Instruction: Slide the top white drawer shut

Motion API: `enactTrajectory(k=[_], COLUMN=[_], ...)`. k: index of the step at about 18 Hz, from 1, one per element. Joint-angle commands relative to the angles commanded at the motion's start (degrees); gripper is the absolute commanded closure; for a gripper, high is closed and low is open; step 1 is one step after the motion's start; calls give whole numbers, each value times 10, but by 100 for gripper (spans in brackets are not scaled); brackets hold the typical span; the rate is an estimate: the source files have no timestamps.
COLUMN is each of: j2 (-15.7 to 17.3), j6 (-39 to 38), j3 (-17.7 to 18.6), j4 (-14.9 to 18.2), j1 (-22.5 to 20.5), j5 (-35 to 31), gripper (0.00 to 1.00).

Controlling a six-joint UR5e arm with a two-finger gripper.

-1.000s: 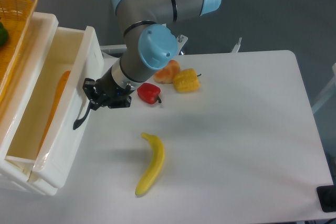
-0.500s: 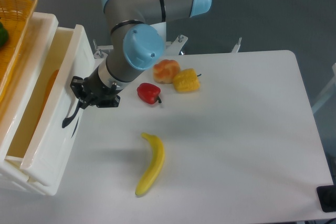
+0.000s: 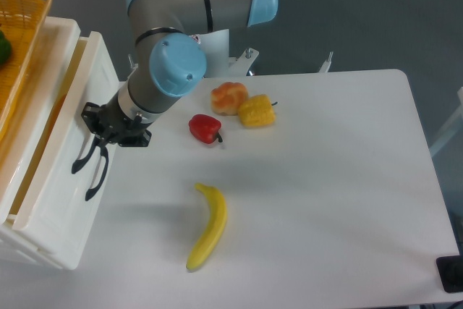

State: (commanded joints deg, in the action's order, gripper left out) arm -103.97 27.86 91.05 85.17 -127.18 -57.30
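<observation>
— What sort of place is this?
— A robotics lab: an industrial arm [image 3: 188, 5] bolted at the far edge of a bare white surface [image 3: 325, 200], toy fruit laid out, plain grey backdrop.

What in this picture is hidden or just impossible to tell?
- Gripper: too small and dark in the camera view to tell whether it is open or shut.
- Top white drawer: almost closed, its inside mostly hidden.
- Yellow basket: cut off by the left edge.
- Lower handle: partly overlapped by the upper one.
</observation>
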Motion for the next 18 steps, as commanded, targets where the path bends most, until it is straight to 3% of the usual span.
enactTrajectory(k=[12,15,18], j2=[-4,-3,1], j6=[-11,-4,3], j3=[-4,-4,-5], j4=[-5,-7,-9], j1=[10,1,-36], j5=[1,-6,-20], gripper=[88,67,52])
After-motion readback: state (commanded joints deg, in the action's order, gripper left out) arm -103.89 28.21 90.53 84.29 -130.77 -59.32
